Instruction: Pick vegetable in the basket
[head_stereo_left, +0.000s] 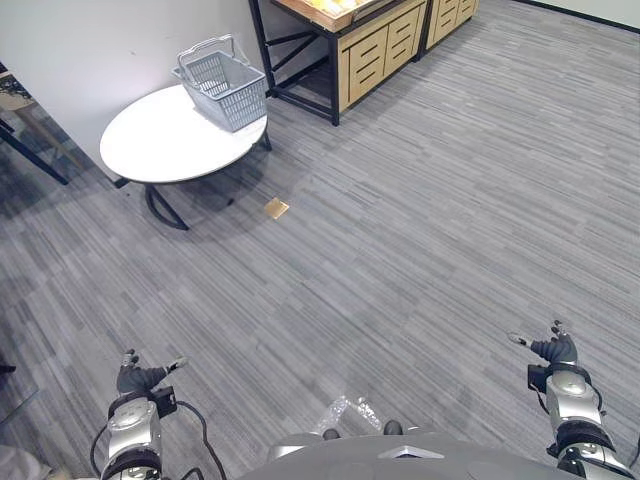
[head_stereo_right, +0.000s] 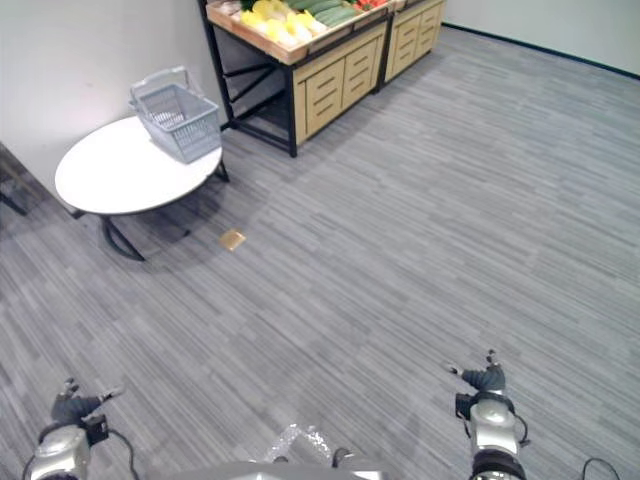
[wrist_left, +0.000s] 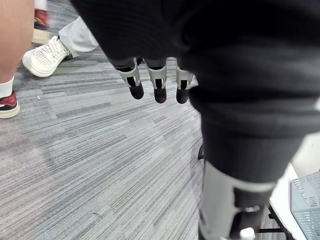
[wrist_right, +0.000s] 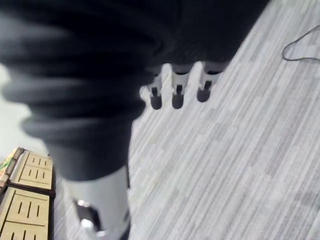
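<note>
Vegetables (head_stereo_right: 272, 14) lie on the wooden rack (head_stereo_right: 335, 75), basket (head_stereo_left: 225, 88) on the white table (head_stereo_left: 150, 150) beside it, both well apart from you. Your left hand (head_stereo_left: 140, 378) and right hand (head_stereo_left: 555, 349) hang loosely spread and empty, nothing being in reach.

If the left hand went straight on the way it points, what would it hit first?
Likely the floor: the left hand points its relaxed fingers down at it, nothing between. A person's shoes sit off to one side, though depth is unclear.
</note>
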